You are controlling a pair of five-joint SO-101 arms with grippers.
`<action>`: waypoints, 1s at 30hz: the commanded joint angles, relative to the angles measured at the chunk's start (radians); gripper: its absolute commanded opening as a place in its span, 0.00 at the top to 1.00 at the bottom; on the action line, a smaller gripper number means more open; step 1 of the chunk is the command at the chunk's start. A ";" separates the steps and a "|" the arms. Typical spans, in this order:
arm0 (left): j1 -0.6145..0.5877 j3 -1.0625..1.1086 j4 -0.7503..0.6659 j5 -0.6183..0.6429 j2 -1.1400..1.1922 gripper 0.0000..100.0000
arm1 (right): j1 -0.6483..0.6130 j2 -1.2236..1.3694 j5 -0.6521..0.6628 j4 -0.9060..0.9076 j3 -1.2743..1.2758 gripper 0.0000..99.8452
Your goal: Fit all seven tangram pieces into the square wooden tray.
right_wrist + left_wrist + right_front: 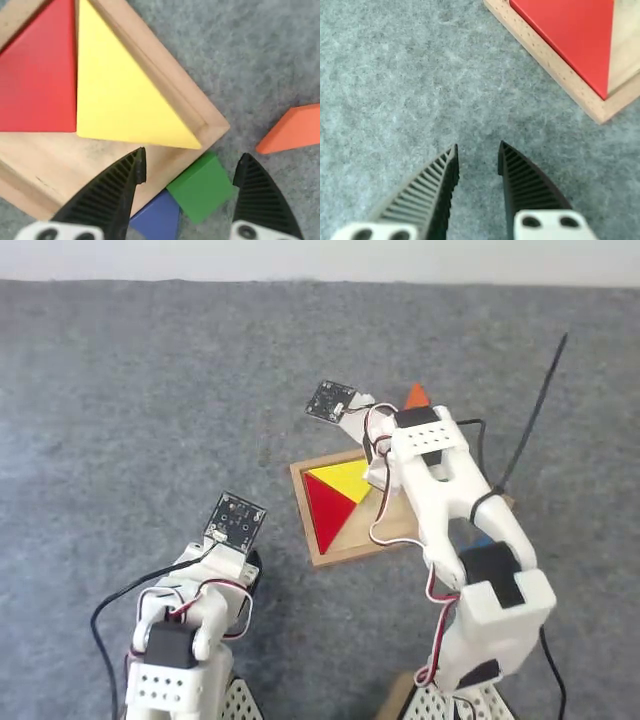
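Note:
The square wooden tray (318, 548) lies mid-table and holds a red triangle (325, 505) and a yellow triangle (345, 478) side by side. My right arm (440, 490) hangs over the tray's far right corner. Its gripper (194, 159) is open above a green square (200, 186) and a blue piece (157, 217), which lie against the outside of the tray rim (175, 95). An orange piece (290, 130) rests on the carpet just beyond. My left gripper (478, 146) is open and empty over bare carpet, a short way from the tray corner (600, 112).
Grey carpet covers the table all around. The orange piece (416, 396) lies behind the tray in the high view. A black cable (530, 420) runs along the right side. The left arm's base (180, 660) is at the near edge.

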 commanded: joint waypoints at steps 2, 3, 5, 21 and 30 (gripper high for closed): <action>-0.002 -0.012 0.003 0.008 -0.021 0.88 | 0.008 0.036 -0.014 -0.030 -0.048 0.72; -0.002 -0.012 0.003 0.008 -0.021 0.88 | 0.008 0.050 -0.021 -0.028 -0.060 0.72; -0.002 -0.012 0.003 0.008 -0.021 0.88 | 0.001 0.082 -0.057 -0.035 -0.084 0.72; -0.002 -0.012 0.003 0.008 -0.021 0.88 | -0.010 0.038 -0.190 -0.113 -0.104 0.72; -0.002 -0.012 0.003 0.008 -0.021 0.88 | 0.131 -0.024 -0.514 -0.148 -0.219 0.72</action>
